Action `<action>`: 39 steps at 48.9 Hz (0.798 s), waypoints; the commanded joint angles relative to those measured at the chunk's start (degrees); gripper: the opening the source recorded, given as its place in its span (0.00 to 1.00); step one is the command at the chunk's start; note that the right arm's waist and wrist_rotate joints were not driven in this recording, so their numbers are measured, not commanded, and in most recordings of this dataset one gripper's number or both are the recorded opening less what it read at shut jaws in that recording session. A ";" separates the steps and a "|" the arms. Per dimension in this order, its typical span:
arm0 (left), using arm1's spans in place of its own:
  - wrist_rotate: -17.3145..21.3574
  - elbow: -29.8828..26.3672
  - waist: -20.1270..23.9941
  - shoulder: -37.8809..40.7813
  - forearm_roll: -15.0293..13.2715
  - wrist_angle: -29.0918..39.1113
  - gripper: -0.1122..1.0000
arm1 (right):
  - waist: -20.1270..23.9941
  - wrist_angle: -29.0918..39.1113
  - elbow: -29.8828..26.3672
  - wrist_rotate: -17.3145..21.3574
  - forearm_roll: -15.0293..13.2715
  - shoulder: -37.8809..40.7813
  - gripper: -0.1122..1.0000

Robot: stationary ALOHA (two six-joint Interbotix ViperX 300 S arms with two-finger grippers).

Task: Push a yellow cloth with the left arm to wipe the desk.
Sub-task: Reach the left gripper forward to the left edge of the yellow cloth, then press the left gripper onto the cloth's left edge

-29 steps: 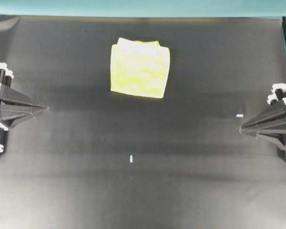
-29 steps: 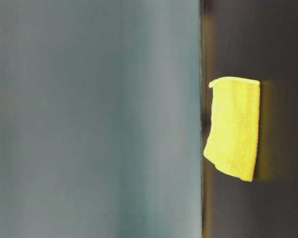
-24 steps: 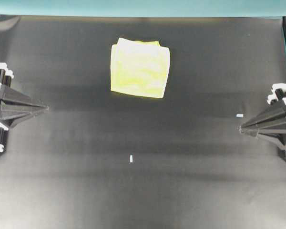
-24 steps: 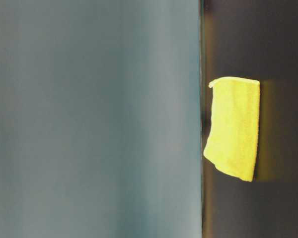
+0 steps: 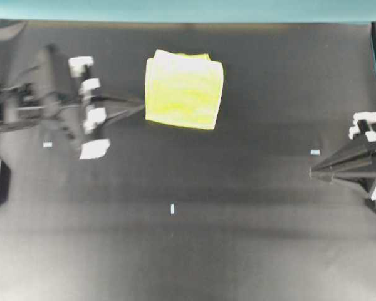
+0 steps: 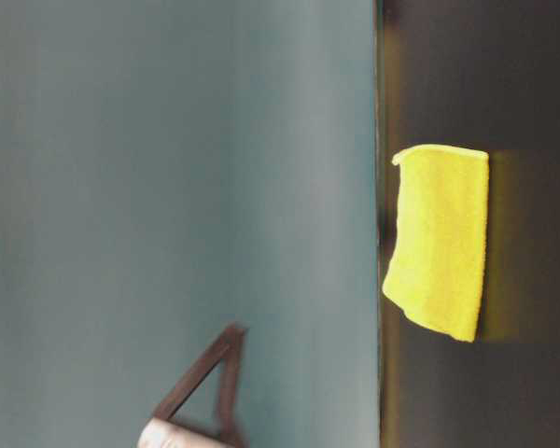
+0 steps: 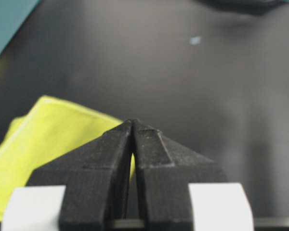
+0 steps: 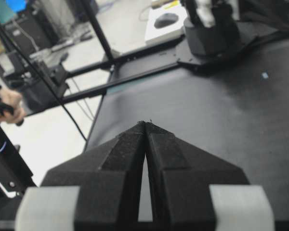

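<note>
The yellow cloth [image 5: 184, 89] lies folded and flat on the black desk [image 5: 238, 238], near the far teal edge; it also shows in the table-level view [image 6: 441, 241] and the left wrist view [image 7: 48, 139]. The left arm reaches out over the desk, and my left gripper [image 5: 141, 106] is shut and empty, its tip still high above the desk, not touching the cloth. In the left wrist view the left gripper [image 7: 133, 122] points past the cloth's near corner. My right gripper [image 5: 312, 170] is shut and empty at the right edge, and shows in its own view [image 8: 146, 123].
Small pale-blue tape marks [image 5: 172, 209] lie on the desk at centre, right [image 5: 314, 152] and left [image 5: 47, 145]. A teal strip [image 5: 188, 9] runs along the far edge. The other arm's base [image 8: 212, 29] stands across the desk in the right wrist view.
The left arm has swung out from the left edge toward the far side, bringing its shut gripper tip nearer the cloth, but still well above it. The cloth has not moved. The right gripper has barely shifted.
</note>
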 commanded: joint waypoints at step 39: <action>0.35 -19.78 10.20 37.44 0.26 -1.14 0.88 | 0.00 0.26 0.97 0.00 0.09 0.53 0.10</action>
